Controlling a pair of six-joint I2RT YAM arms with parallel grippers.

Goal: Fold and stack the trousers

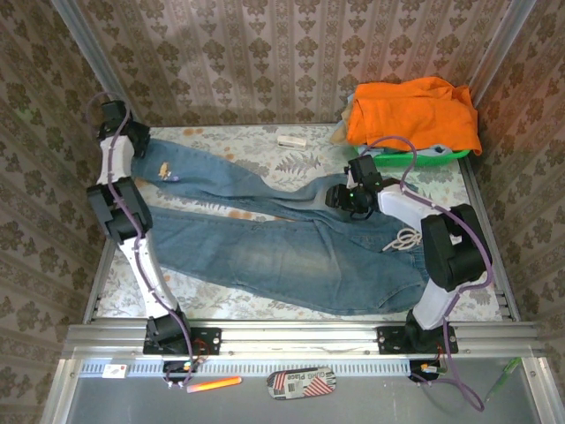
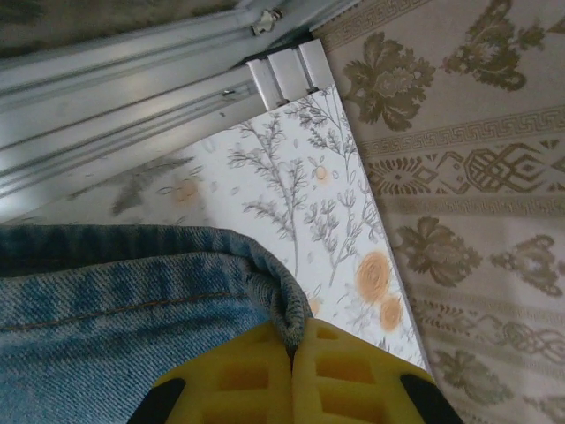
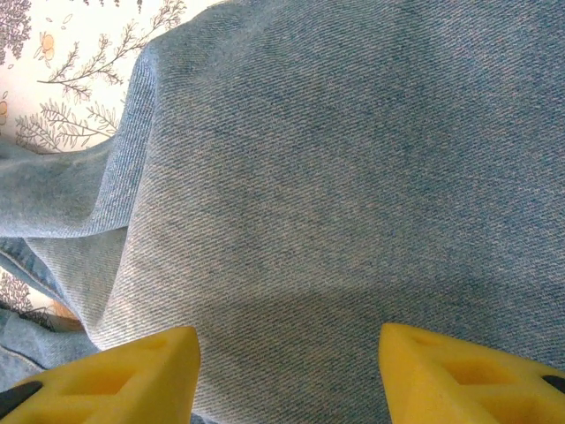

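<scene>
On floral table point(image 2: 291, 177), left tool point(image 2: 291, 344) pinches jeans point(image 1: 291, 252) hem; right tool point(image 3: 287, 353) spread open.

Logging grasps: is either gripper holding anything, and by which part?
The left gripper is shut on the jeans, pinching the hem of one leg. The right gripper hangs open over the jeans, holding nothing.

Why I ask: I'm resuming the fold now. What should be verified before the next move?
1. Left claw shut on the jeans hem: ok.
2. Right claw gripping denim: not ok, it is open over the cloth.
3. Jeans legs laid together: not ok, they are splayed apart.
4. White cord clear of the right arm: cannot tell.
5. Orange garment off the jeans, in the far right corner: ok.
</scene>
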